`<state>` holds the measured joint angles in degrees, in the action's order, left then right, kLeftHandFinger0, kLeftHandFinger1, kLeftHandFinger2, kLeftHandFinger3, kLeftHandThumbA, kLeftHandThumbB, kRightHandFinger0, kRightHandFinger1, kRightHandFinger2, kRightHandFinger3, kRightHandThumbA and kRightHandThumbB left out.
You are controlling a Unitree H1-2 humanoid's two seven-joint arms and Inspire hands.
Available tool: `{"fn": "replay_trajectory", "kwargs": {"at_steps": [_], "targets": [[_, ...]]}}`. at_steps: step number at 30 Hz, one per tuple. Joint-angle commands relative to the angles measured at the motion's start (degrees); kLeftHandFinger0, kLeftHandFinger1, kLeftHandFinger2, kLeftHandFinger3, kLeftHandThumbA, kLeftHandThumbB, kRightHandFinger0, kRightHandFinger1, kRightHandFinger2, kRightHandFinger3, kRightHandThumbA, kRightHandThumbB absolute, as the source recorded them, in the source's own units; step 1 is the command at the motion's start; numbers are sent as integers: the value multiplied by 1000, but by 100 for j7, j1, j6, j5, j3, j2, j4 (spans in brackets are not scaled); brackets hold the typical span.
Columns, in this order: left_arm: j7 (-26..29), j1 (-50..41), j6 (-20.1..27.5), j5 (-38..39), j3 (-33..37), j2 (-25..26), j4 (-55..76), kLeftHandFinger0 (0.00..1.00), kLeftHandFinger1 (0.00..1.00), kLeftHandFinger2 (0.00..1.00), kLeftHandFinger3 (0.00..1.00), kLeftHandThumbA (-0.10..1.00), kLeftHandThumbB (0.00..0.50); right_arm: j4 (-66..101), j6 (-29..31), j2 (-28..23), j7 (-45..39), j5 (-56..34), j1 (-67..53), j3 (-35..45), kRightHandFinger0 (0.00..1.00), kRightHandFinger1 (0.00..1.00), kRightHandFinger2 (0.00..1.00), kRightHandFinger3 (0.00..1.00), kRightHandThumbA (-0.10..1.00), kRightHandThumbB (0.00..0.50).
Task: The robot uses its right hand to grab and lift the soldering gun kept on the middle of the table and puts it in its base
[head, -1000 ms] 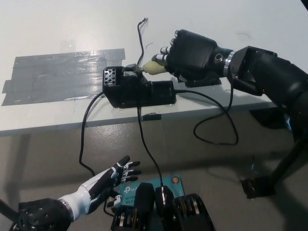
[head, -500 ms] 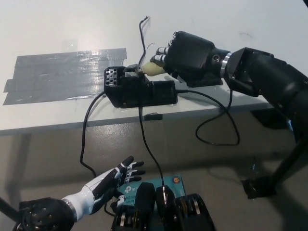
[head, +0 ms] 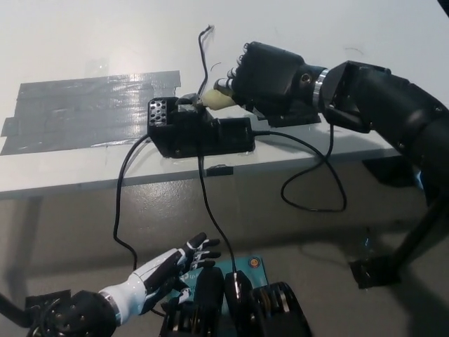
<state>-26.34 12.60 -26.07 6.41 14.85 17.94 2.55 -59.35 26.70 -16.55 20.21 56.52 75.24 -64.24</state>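
The right robot hand (head: pixel 270 76), the black one, is gripping the pale handle of the soldering gun (head: pixel 216 99) and is holding its tip at the holder on top of the black base (head: pixel 200 131), so the step in hand is, I judge, the placing itself. The next move is calling for a small push into the holder and then for opening the fingers without dragging the black cord (head: pixel 207 53) that is rising behind. The base is sitting near the front edge of the white surface (head: pixel 84 42), beside a patch of grey tape (head: pixel 84 105). Compared with the earlier frames, the right robot hand is sitting slightly more to the left. The left robot hand (head: pixel 175 263) is resting low, below the surface, fingers apart, now further right.
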Motion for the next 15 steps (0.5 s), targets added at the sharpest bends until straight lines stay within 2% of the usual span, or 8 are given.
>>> {"fn": "replay_trajectory", "kwargs": {"at_steps": [1, 3, 4, 7, 10, 11, 13, 15], "targets": [[-14, 93, 74, -33, 3, -46, 128, 1000, 1000, 1000, 1000, 1000, 370, -25, 23, 373, -293, -246, 385, -14, 0, 19, 490, 385, -100, 135], [-39, 97, 85, -22, 3, -45, 117, 1000, 1000, 1000, 1000, 1000, 374, -53, 23, 432, -493, -253, 414, 50, 0, 10, 493, 412, -100, 126], [-43, 96, 89, -35, 12, -39, 124, 1000, 1000, 1000, 1000, 1000, 384, -111, 23, 481, -534, -264, 433, 66, 0, 18, 528, 420, -100, 139], [14, 49, 86, -105, 40, -66, 161, 1000, 1000, 1000, 1000, 1000, 384, -228, 23, 588, -399, -211, 424, 60, 0, 13, 536, 469, -100, 174], [-7, 45, 21, -128, 82, -58, 184, 1000, 1000, 1000, 1000, 1000, 401, -212, 23, 639, -377, -188, 377, 54, 0, 30, 526, 300, -100, 125], [-34, 46, 42, -140, 110, -45, 187, 1000, 1000, 1000, 1000, 1000, 398, -147, 23, 657, -632, -310, 353, 128, 0, 64, 540, 327, -100, 98], [-45, 45, 57, -96, 104, -73, 173, 1000, 1000, 1000, 1000, 1000, 390, -105, 23, 664, -664, -342, 314, 164, 0, 38, 495, 271, -100, 101], [-37, 38, 55, -75, 92, -83, 181, 1000, 1000, 1000, 1000, 1000, 394, -98, 23, 691, -640, -227, 313, 142, 0, 35, 482, 255, -100, 142]]}}
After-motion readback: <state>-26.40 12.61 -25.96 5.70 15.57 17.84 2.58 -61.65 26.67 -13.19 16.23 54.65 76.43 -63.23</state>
